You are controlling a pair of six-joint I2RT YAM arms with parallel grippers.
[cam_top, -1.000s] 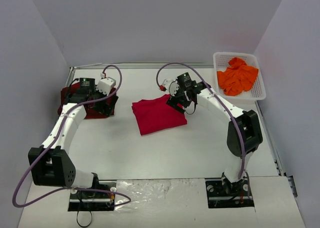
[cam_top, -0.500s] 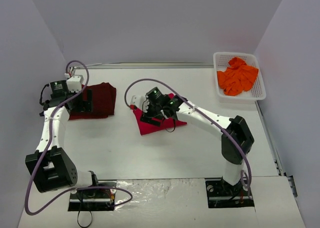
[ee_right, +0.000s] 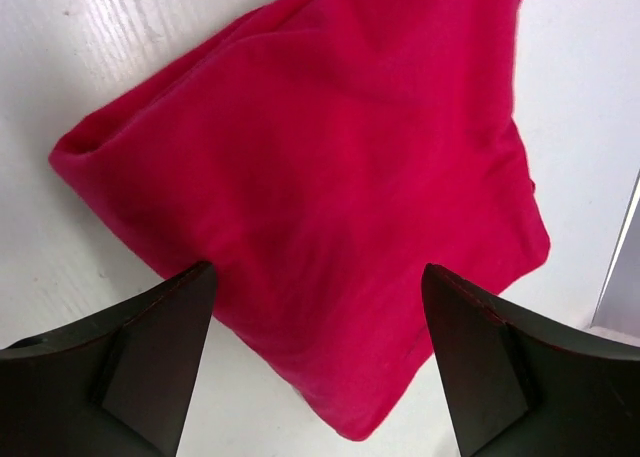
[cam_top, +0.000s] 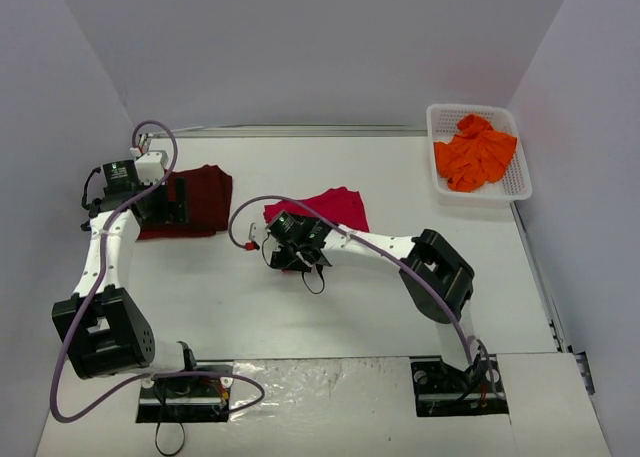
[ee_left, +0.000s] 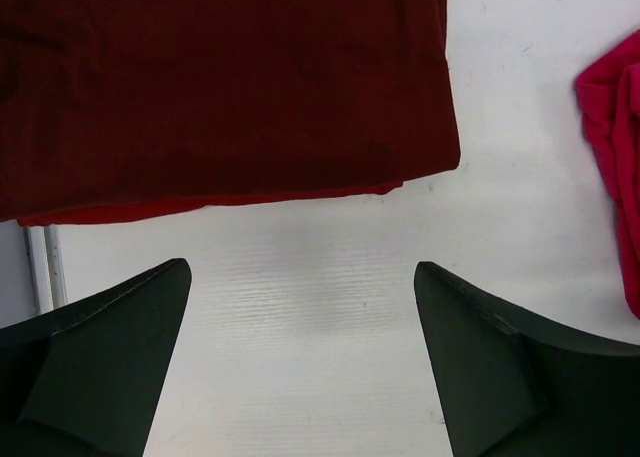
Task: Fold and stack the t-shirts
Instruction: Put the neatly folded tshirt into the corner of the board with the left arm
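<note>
Maroon t-shirt point(cam_top: 205, 199), red t-shirt point(cam_top: 338, 207), orange t-shirt point(cam_top: 476, 153), white lattice basket point(cam_top: 519, 184).

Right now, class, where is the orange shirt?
In the top view, the orange shirt lies crumpled in the white basket at the far right corner, right of the red shirt.

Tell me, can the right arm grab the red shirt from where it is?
Probably yes. The right arm holds its jaws open just above the red shirt, near its edge. Nothing lies between them, so it likely only needs to drop and close.
</note>
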